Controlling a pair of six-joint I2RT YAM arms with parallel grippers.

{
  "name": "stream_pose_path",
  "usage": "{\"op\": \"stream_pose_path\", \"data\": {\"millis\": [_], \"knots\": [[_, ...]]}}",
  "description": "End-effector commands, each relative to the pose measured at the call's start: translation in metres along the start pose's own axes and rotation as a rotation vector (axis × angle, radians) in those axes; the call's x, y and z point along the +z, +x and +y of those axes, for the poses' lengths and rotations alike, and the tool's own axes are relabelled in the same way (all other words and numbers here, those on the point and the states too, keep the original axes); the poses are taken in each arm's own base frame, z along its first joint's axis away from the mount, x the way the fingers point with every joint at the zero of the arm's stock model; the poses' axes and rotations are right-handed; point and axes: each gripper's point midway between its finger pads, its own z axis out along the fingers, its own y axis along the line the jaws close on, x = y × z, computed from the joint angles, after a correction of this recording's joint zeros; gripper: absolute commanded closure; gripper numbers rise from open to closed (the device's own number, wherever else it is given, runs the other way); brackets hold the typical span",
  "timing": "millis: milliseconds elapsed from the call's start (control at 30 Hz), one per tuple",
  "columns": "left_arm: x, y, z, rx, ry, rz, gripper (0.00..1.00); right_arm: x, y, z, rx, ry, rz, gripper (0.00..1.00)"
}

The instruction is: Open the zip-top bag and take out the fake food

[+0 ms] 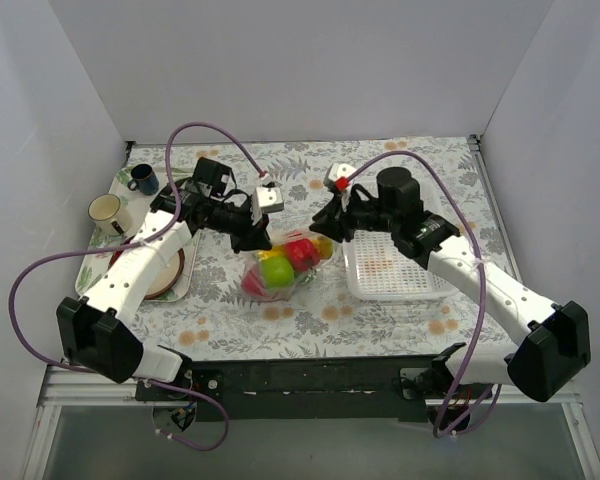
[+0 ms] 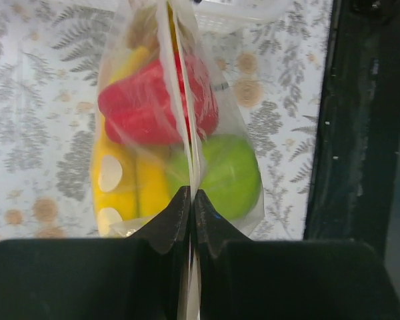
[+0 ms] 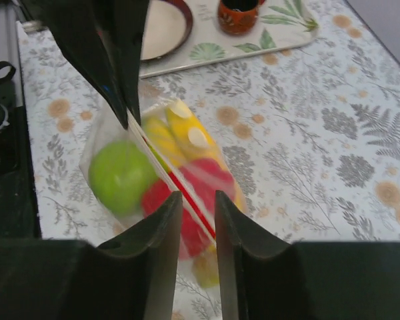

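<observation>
The zip-top bag (image 1: 285, 262) is held up near the middle of the leaf-patterned surface (image 1: 380, 170), between the two arms and just left of a white perforated basket (image 1: 390, 272). Whether its lower end touches the surface cannot be told.

The left jaws are clenched on one end of the bag's top edge; in the left wrist view the plastic is seen pinched flat between them, and the pouch hangs beyond. The right jaws are parted, with a clear gap between them. The zip strip runs through that gap without being pinched.

The fake food is all seen inside the bag: a green apple (image 2: 220, 175), a red pepper (image 2: 147, 107) and a yellow banana (image 2: 120, 180) are pressed against the clear plastic. In the top view a pink-red piece is made out at the lower end. The two sides of the bag are seen slightly parted along the strip.

At the far left of the surface a patterned tray (image 3: 280, 37) is set, and on it are seen a dark mug (image 1: 143, 180), a cream mug (image 1: 107, 212) and a dark-rimmed plate (image 1: 170, 275), partly covered by the left arm.
</observation>
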Motion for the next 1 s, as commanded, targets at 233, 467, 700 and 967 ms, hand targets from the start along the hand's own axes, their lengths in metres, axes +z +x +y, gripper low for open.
{"op": "stream_pose_path", "data": {"millis": [233, 467, 700, 967], "knots": [[0.009, 0.009, -0.066, -0.109, 0.167, -0.077, 1.0, 0.032, 0.001, 0.059, 0.003, -0.107, 0.032, 0.85], [0.012, -0.002, -0.071, -0.122, 0.188, -0.081, 0.84, 0.024, 0.003, 0.072, 0.007, -0.1, 0.036, 0.91], [0.001, -0.028, -0.071, -0.148, 0.196, -0.108, 0.54, 0.013, 0.029, 0.095, 0.055, -0.127, 0.084, 0.95], [-0.02, -0.051, 0.01, -0.16, -0.195, -0.108, 0.77, -0.006, 0.05, 0.108, 0.087, -0.106, 0.112, 0.96]]}}
